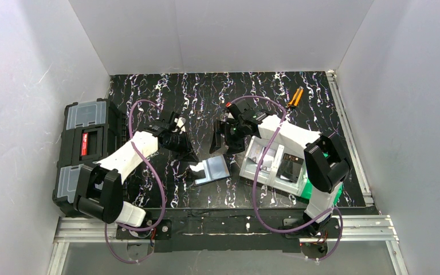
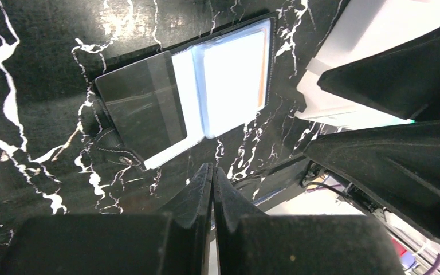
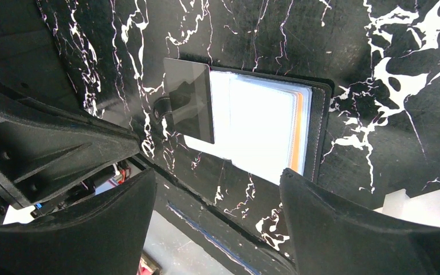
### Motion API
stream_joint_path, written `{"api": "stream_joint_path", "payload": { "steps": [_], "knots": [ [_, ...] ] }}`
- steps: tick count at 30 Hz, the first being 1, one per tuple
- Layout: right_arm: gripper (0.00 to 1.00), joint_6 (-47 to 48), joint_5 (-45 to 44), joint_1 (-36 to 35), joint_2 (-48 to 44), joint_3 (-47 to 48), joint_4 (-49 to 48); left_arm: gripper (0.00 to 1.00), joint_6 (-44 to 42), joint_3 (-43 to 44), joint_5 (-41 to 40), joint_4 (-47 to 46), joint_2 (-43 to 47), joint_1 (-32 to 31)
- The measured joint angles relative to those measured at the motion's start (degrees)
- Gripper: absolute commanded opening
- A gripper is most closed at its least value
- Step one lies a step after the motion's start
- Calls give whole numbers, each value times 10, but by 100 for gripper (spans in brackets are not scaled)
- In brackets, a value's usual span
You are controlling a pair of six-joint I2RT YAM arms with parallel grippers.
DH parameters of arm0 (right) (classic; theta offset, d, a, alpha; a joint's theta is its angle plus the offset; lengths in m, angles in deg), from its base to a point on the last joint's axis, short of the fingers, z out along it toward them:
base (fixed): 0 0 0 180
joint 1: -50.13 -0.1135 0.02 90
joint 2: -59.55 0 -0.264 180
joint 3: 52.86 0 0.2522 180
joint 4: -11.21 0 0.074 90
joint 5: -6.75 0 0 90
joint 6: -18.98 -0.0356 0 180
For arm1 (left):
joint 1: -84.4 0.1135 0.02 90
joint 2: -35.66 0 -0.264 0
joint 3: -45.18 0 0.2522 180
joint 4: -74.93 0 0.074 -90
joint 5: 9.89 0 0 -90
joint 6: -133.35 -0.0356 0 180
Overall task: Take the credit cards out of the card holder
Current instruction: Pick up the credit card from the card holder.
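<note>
I count one card holder (image 1: 212, 171), lying open on the bench (image 1: 206, 91) between the two arms. I count two credit cards: a dark glossy one (image 3: 189, 100) lies across one flap, and an orange one (image 3: 301, 132) shows only an edge in the other pocket. Glare whites out the pockets. The left fingers (image 2: 195, 206) are pressed together and empty. The right fingers (image 3: 332, 223) are spread wide, holding nothing.

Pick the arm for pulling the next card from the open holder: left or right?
Right, probably. The right gripper is open and aimed at the card holder, orange card edge in sight; the left gripper is shut.
</note>
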Motion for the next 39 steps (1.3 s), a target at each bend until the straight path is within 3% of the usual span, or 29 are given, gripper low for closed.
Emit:
{"api": "stream_joint_path", "payload": {
  "steps": [3, 7, 12, 20, 39],
  "knots": [
    [85, 0, 3, 0, 0, -3, -3, 23, -12, 1, -13, 10, -1, 0],
    [79, -3, 15, -1, 2, -3, -4, 26, -23, 9, -37, 23, -20, 0],
    [65, -13, 33, -11, 19, -3, -16, 18, -21, 9, -75, 28, -38, 0],
    [63, -24, 62, -36, 76, 3, -27, 1, -13, 9, -110, 12, -87, 0],
    [62, -26, 103, -51, 147, 38, -40, 0, -9, -4, -141, -15, -127, 0]
  ]
}}
